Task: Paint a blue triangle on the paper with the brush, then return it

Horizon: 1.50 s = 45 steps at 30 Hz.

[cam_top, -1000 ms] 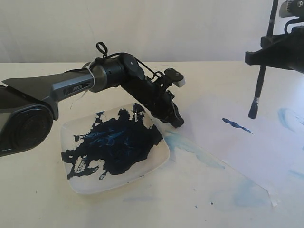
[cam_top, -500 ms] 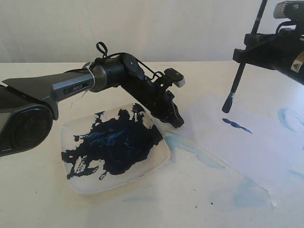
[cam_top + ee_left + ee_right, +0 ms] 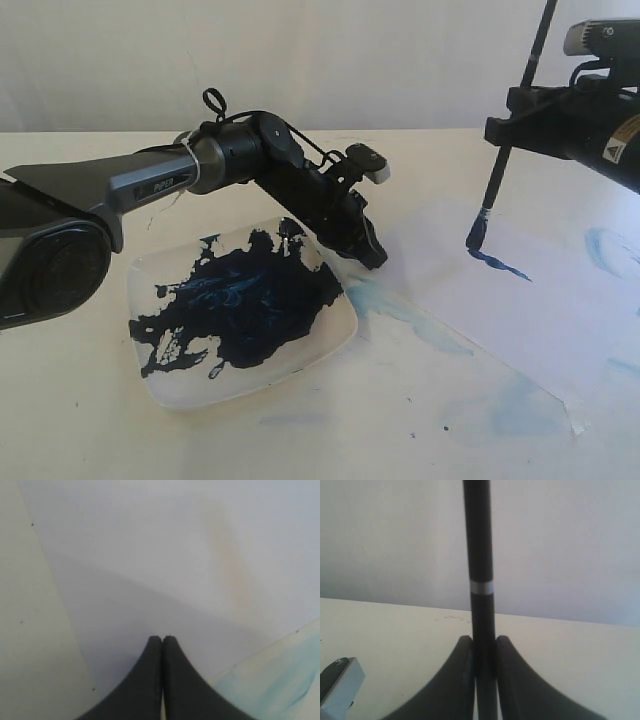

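Where the cream desk (image 3: 80, 430) fills the bottom of the frame, a square white plate (image 3: 190, 398) sits at lower left, its middle smeared thick with dark blue paint. Pale light-blue smears (image 3: 420, 325) run from the plate's right corner toward the lower right, across the near edge of the large, thin, whitish-lavender paper (image 3: 530, 330) lying on the right half.

Just behind the plate, at mid-frame, the left end effector (image 3: 372, 255) is clenched tip to tip on nothing, its point down at the paper's left edge. Right of centre, a short dark-blue painted stroke (image 3: 505, 266) marks the sheet. The long thin black brush (image 3: 503, 160) leans over it, its paint-dark bristles meeting the stroke's left end. At upper right, the right end effector (image 3: 513, 125) grasps the brush mid-handle.
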{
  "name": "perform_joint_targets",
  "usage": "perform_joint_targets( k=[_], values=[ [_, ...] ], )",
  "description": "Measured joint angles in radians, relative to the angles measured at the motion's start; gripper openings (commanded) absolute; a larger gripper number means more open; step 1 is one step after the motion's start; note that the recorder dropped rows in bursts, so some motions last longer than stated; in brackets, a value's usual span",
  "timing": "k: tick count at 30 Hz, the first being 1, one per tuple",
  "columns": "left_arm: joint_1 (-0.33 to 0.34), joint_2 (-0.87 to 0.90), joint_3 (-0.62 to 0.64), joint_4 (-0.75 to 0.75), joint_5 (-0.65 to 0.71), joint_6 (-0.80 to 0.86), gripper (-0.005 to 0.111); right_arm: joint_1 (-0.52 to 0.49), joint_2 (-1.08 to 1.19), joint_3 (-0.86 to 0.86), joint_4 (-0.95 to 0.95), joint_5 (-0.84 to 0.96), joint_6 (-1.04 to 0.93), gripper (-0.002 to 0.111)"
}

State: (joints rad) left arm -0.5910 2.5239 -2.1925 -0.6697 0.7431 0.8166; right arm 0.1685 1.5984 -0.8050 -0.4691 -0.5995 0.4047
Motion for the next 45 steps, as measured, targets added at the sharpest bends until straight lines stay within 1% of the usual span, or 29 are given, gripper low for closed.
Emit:
perform_joint_targets(
  k=[31, 42, 45],
  values=[
    [0.0, 0.0, 0.0, 0.0, 0.002, 0.0, 0.0, 0.0, 0.001, 0.0, -0.003, 0.082, -0.066, 0.0],
    [0.0, 0.0, 0.0, 0.0, 0.002, 0.0, 0.0, 0.0, -0.003, 0.0, -0.003, 0.122, -0.078, 0.0],
    [0.0, 0.0, 0.0, 0.0, 0.002, 0.0, 0.0, 0.0, -0.029, 0.0, -0.003, 0.163, -0.084, 0.0]
  ],
)
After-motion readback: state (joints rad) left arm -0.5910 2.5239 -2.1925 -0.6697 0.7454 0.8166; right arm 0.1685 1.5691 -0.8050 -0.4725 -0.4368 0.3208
